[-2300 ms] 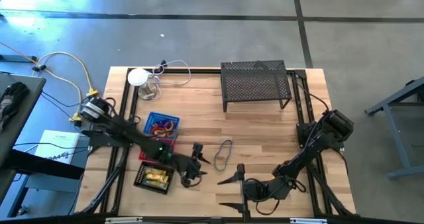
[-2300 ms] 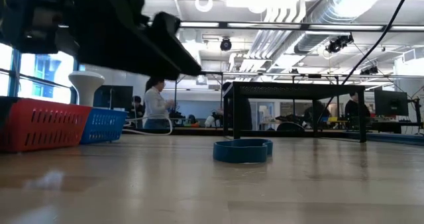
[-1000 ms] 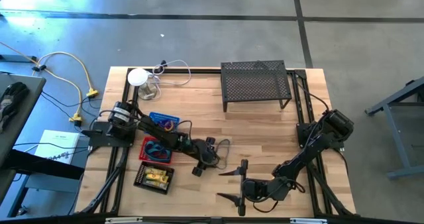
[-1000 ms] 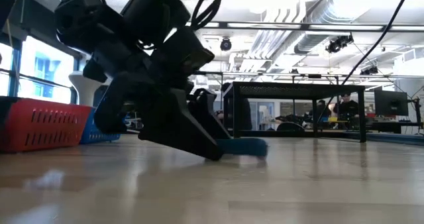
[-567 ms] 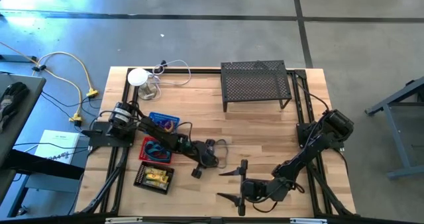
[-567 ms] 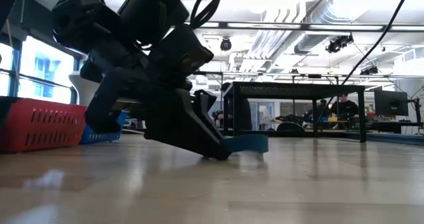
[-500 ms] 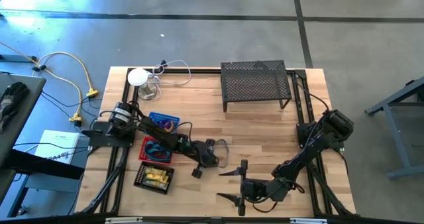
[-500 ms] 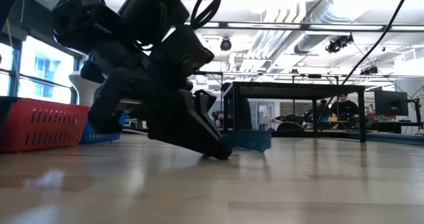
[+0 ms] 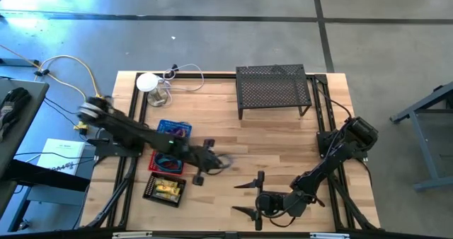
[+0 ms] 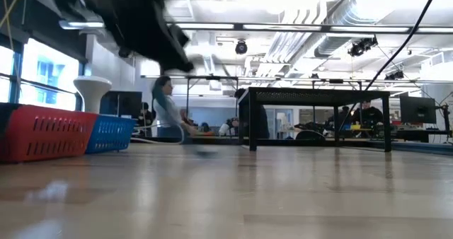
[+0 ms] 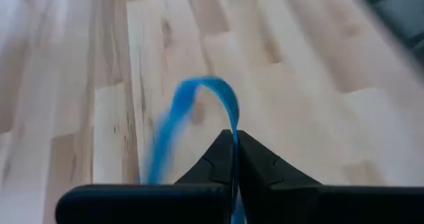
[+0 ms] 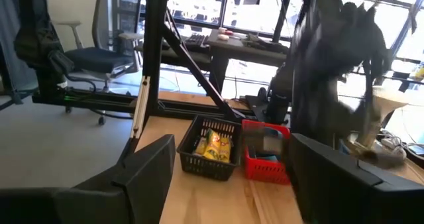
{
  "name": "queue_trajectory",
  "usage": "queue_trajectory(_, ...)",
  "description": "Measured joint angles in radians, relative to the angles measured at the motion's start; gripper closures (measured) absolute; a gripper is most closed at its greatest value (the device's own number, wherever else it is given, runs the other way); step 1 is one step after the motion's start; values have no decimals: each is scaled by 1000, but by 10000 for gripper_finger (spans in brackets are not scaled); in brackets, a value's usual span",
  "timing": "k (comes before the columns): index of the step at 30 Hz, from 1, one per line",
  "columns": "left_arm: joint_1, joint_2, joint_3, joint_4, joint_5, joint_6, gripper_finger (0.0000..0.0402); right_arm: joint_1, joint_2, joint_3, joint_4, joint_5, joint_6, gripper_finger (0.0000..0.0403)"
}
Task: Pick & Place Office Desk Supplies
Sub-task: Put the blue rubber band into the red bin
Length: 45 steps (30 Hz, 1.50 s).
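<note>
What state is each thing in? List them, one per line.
Left tool: shut on the blue elastic loop, lifted off the table.
Right tool: open, holding nothing, raised over the near edge.
Red basket: holds loops.
Blue basket: holds small rings.
Black basket: holds yellow packets.
Mesh shelf: upright, nothing on top.

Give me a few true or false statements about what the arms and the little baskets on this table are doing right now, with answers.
1. The left end effector is shut on the blue elastic loop. True.
2. The right end effector grips a yellow packet. False: it is open and empty near the table's front edge.
3. The black basket holds yellow items. True.
4. The black mesh shelf stands between the red basket and the blue basket. False: it stands apart at the table's far side.
5. The blue elastic loop lies flat on the wooden table. False: it hangs from the left end effector.
</note>
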Motion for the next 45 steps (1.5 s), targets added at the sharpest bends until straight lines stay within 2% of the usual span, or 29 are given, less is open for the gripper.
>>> queue_trajectory(6, -77, -300, 1, -268, -33, -159, 400, 0, 0, 0, -20, 0, 38, 118)
queue_trajectory(10, -149, -478, 1, -363, -57, -258, 400, 0, 0, 0, -27, 0, 52, 118)
queue_trajectory(13, -196, -579, 2, -453, -69, -317, 400, 0, 0, 0, -35, 0, 53, 118)
queue_trajectory(17, -245, -655, 2, -631, -122, -438, 401, 0, 0, 0, -33, 0, 53, 118)
queue_trajectory(23, -276, -661, 2, -882, -114, -682, 401, 0, 0, 0, -33, 0, 53, 118)
queue_trajectory(28, -286, -615, 2, -953, -91, -723, 401, 0, 0, 0, -33, 0, 53, 118)
queue_trajectory(37, -272, -485, 2, -957, -89, -588, 401, 0, 0, 0, -32, 0, 77, 118)
queue_trajectory(40, -250, -439, 1, -902, -86, -526, 401, 0, 0, 0, -32, 0, 85, 118)
queue_trajectory(45, -191, -365, 1, -777, 50, -365, 401, 0, 0, 0, -32, 0, 92, 118)
